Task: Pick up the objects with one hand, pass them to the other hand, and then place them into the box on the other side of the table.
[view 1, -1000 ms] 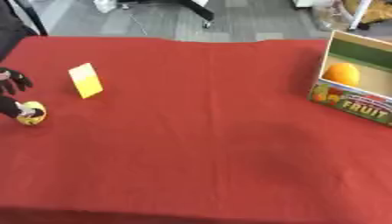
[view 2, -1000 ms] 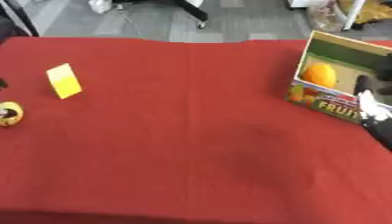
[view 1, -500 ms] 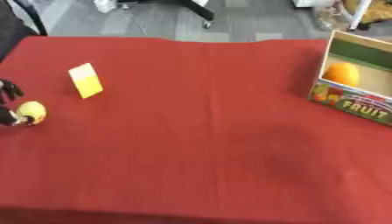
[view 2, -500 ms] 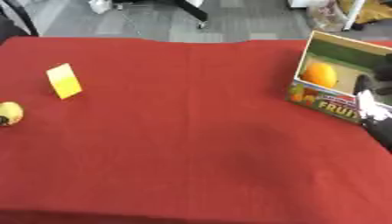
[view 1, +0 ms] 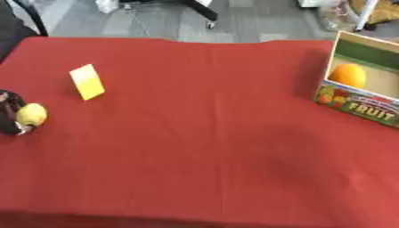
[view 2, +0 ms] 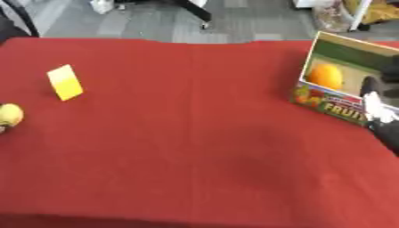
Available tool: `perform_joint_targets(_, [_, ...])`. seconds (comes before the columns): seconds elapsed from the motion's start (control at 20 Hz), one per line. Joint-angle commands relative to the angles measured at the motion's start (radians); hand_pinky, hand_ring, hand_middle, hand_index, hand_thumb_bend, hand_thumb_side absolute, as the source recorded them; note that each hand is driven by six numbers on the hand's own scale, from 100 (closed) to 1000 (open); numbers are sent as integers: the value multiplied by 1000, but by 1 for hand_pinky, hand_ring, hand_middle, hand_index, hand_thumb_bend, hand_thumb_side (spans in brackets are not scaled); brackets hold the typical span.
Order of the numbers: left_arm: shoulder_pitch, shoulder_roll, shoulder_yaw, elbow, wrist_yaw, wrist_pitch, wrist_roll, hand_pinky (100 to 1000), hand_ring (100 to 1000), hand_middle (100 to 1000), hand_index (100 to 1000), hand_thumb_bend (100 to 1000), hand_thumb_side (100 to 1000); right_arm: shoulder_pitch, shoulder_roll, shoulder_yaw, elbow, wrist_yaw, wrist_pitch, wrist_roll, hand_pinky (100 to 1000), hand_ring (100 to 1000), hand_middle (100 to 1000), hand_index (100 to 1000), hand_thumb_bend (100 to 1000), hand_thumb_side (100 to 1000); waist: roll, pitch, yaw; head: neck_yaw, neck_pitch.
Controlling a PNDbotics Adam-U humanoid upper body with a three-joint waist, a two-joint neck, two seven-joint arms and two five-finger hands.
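Note:
A small yellow round fruit (view 1: 33,114) lies at the far left edge of the red table (view 1: 202,133). My left hand (view 1: 9,113) shows only partly at that edge, its dark fingers curled against the fruit's left side and underneath it. A yellow rectangular block (view 1: 87,81) stands tilted a little behind and to the right of the fruit. At the right side stands the open cardboard fruit box (view 2: 336,107) with an orange (view 2: 326,76) inside. My right hand (view 2: 377,109) rests at the right edge just in front of the box, fingers up and holding nothing.
The red cloth covers the whole table, and a wide stretch of it lies between the fruit and the box. Grey floor and chair legs (view 1: 195,9) show beyond the far edge.
The left hand's upper fingers have drawn in closer to the yellow fruit at the left edge. The fruit, block, box and right hand stay in place.

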Motion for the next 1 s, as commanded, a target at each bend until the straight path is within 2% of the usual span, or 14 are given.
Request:
perform_joint_targets(0.05, [-12,21,10,-8,0,2,62,662,581,552,681,191,204,-6,-9,-2,-15,0,1,0,586,684,626,803,241,478,3,3,-1,1,-6])
perform_joint_targets(0.15, [-9,20,14,-15,13,1,99,631,549,515,642,175,198,-6,-8,-2,-14,0,1,0,586,684,626,803,240,479,4,3,-2,1,-6])
perform_joint_targets(0.2, [-8,20,17,-22,22,-1,118,587,505,460,578,151,186,-6,-7,-2,-13,0,2,-1,587,683,626,803,239,479,4,3,-2,1,-6])
perform_joint_targets(0.4, [5,21,40,-102,89,-13,202,550,486,427,535,145,190,-5,-8,-1,-12,0,1,0,589,683,626,803,239,479,4,2,-2,-2,-7])
perform_joint_targets(0.55, [13,23,56,-219,163,-24,261,528,482,421,524,146,197,-6,-12,2,-14,0,0,1,590,684,627,803,239,478,4,0,1,-3,-6])
perform_joint_targets(0.75, [17,10,68,-382,321,-47,332,485,472,407,500,144,204,-14,-21,16,-24,5,-10,15,594,689,627,805,243,476,2,-1,3,-5,-6])
perform_joint_targets(1.0, [18,-21,13,-549,563,-85,374,466,471,402,489,136,229,-55,-41,56,-27,18,-51,46,593,676,604,816,258,470,0,-4,2,-11,-5])
